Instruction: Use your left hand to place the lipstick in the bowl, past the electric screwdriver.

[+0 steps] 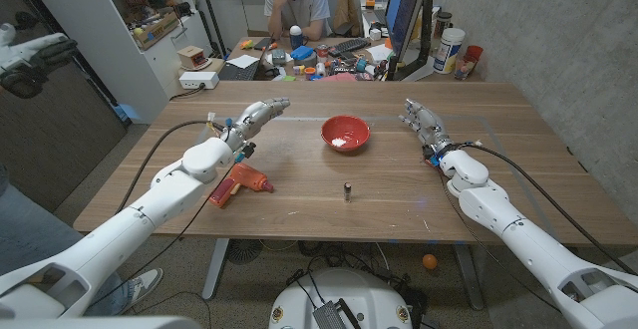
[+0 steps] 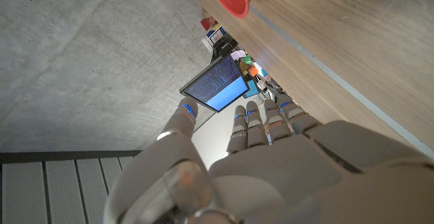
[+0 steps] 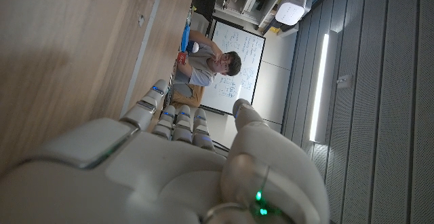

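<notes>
Left hand (image 1: 257, 117), fingers extended together and empty, should swing clear over the screwdriver (image 1: 237, 182) toward the upright lipstick (image 1: 347, 190), pinching low.

Your lipstick (image 1: 347, 190) stands upright mid-table (image 1: 299, 204), near the front edge. The bowl (image 1: 345, 133) sits directly behind it, well apart. The electric screwdriver (image 1: 237, 182) lies left of the lipstick, partly under your left arm. Left hand (image 1: 259, 116) is left of the bowl, right hand (image 1: 424, 122) right of it.
</notes>
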{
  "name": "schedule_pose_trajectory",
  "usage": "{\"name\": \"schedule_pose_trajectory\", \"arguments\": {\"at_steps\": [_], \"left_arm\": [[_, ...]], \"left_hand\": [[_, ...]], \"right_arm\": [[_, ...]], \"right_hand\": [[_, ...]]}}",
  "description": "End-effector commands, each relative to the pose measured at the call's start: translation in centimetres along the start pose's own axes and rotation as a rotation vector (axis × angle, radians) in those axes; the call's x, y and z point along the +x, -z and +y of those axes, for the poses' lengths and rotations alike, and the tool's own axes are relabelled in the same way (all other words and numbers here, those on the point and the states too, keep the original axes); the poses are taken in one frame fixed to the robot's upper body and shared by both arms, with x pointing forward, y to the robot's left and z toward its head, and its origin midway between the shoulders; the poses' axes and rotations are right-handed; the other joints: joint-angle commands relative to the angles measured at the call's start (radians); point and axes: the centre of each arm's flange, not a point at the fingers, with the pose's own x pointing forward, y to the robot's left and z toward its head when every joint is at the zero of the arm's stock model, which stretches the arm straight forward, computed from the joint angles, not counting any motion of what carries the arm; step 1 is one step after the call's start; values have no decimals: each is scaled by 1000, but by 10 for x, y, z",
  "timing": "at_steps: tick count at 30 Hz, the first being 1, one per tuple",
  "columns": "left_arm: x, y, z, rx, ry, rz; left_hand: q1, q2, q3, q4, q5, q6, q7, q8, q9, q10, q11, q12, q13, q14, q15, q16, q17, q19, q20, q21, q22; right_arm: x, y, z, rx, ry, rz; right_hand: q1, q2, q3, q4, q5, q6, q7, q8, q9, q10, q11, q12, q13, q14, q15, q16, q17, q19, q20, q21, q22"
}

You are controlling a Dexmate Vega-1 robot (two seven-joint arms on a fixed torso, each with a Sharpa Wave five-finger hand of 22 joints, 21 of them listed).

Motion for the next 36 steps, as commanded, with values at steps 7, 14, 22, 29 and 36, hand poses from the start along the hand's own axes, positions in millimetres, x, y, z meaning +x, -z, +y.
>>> {"name": "schedule_pose_trajectory", "arguments": {"at_steps": [7, 14, 22, 29, 36], "left_arm": [[-2, -37, -9, 265, 72, -1], [1, -55, -14, 388, 125, -7], [7, -74, -23, 563, 190, -5], [9, -92, -34, 686, 260, -24], [7, -108, -46, 792, 322, -48]], "left_hand": [[80, -19, 18, -1, 5, 25, -2, 11, 5, 30, 4, 13, 9, 43, 5, 8, 5, 46, 31, 14, 0], [122, -38, 21, -2, 2, 31, -6, 13, 5, 42, -7, 18, 12, 61, -5, 10, 5, 57, 54, 14, 0], [177, -58, 27, -2, 0, 23, -6, 11, 6, 50, -4, 22, 18, 79, 1, 12, 7, 65, 92, 13, 2], [266, -83, 34, 0, -2, 75, -67, 32, 10, 51, -29, 26, 29, 86, -8, 10, 11, 69, 128, 9, 3], [289, -92, 33, 2, -2, 79, -65, 32, 11, 47, -27, 25, 32, 80, -10, 6, 11, 61, 142, 6, 4]], "right_arm": [[1, -2, 4, 1, -9, -8], [2, -3, 5, 6, -9, -12], [3, -3, 6, 9, -12, -17], [3, -4, 6, 12, -8, -23], [4, -9, 2, 15, -6, -28]], "right_hand": [[3, 0, -1, 5, 4, 0, -6, 6, 3, 0, 6, 1, 2, 0, 10, -3, 4, -3, -2, 0, 2], [3, 0, -1, 5, 5, -1, -7, 6, 3, -2, 6, 0, 2, 2, 11, -4, 4, -4, -2, 0, 2], [3, 0, -2, 5, 5, -2, -8, 7, 3, -1, 5, 0, 2, 4, 12, -4, 4, -5, 0, 1, 2], [5, 9, 2, 6, 6, -2, -17, 7, 3, -2, 0, 0, 2, 5, 5, -5, 5, -9, -6, 0, 2], [13, 23, 13, 8, 10, -3, -26, 8, 4, -3, -4, -1, 2, 5, 1, -7, 6, -11, -10, 1, 2]]}}
